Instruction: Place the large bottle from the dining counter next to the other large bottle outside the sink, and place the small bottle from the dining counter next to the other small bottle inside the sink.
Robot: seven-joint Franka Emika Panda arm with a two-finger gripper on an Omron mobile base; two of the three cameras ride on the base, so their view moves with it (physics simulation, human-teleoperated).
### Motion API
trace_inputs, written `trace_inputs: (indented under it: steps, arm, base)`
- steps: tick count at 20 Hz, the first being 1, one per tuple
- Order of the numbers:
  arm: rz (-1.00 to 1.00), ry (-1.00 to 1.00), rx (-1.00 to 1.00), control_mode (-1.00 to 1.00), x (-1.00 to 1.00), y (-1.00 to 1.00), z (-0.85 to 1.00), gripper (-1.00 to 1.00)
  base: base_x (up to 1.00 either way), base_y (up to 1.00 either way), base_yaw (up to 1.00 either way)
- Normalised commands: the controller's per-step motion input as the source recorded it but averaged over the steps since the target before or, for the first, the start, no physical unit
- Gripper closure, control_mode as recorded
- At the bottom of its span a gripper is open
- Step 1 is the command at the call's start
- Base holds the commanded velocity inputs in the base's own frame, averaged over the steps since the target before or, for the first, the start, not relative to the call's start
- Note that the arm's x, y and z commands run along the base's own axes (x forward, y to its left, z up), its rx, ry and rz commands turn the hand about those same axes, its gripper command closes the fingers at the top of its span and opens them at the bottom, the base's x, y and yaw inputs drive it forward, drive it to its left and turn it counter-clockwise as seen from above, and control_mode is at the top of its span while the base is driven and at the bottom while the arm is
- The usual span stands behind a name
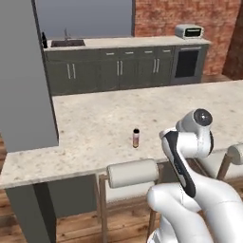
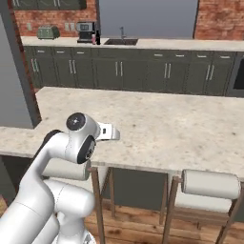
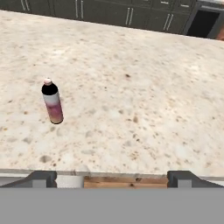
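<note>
Small bottle upright on the dining counter, claw spread wide and empty above the near edge.

From the hand view I see the small bottle (image 3: 52,102) standing upright on the dining counter (image 3: 144,87), up and to the left of my gripper (image 3: 112,177), whose two fingertips (image 3: 43,177) stand fully apart with nothing between them. In the left base view the same bottle (image 1: 136,138) sits near the counter's front edge, just beyond a padded stool back (image 1: 132,172). Across the room the sink (image 1: 68,43) is set in the wall worktop (image 1: 142,42), with a dark bottle shape (image 1: 44,40) at its left end; I think it's the black large bottle, but it's too small to be sure. A toaster oven (image 1: 189,32) sits at the worktop's far right.
</note>
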Motion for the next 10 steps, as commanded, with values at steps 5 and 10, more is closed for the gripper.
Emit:
trace_inputs:
  steps: [5,10]
  arm:
    - [0.00,0.00,0.00,1.00,0.00,0.00,0.00,-1.00]
    - [0.00,0.00,0.00,1.00,0.00,0.00,0.00,-1.00]
  base:
    - [0.00,0.00,0.49]
    - [0.00,0.00,0.47]
